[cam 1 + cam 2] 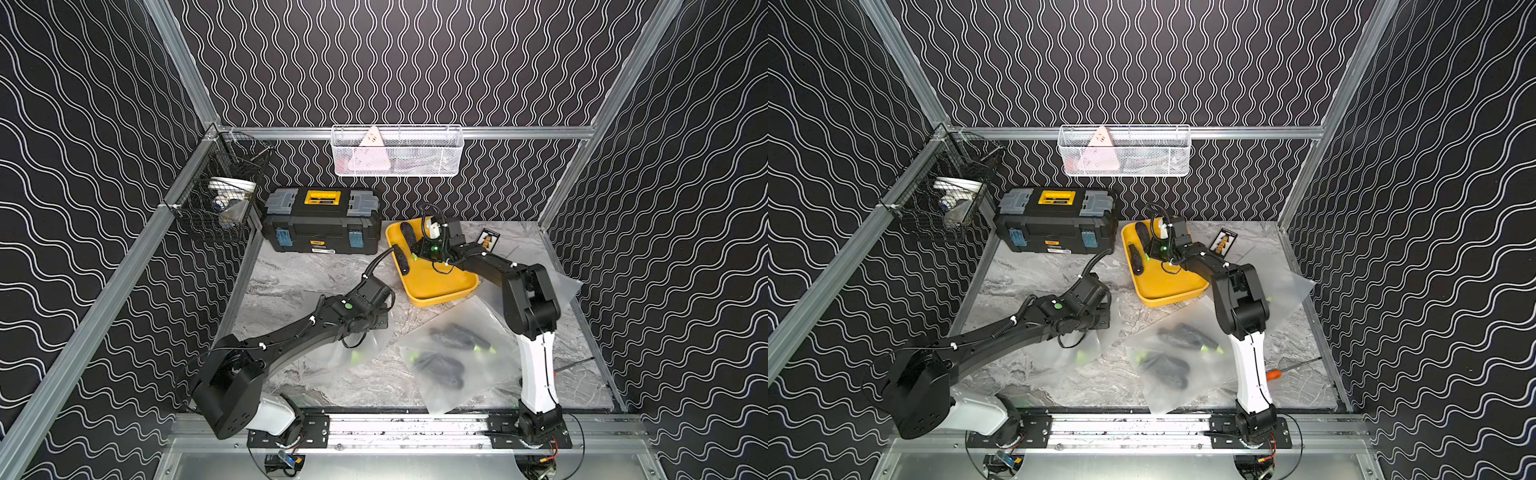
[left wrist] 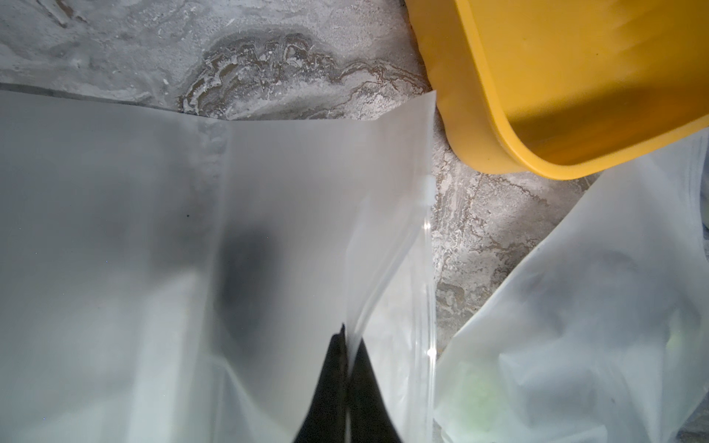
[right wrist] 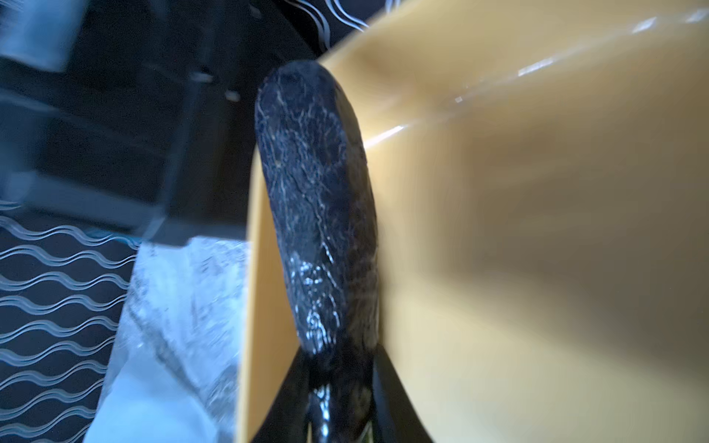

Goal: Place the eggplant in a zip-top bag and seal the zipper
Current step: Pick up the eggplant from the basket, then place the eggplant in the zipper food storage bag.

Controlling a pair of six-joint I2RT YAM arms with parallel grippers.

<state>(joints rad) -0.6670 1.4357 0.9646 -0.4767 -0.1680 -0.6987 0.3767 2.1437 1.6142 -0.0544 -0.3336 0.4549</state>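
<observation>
Pinches frosted plastic zip-top bag in fully closed left gripper; clamps dark wrinkled eggplant in right gripper at yellow plastic tray.

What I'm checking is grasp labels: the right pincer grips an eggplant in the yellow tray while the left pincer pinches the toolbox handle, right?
Not quite. The left pincer pinches the edge of a zip-top bag instead, as the left wrist view shows. The right pincer does grip an eggplant in the yellow tray.
</observation>
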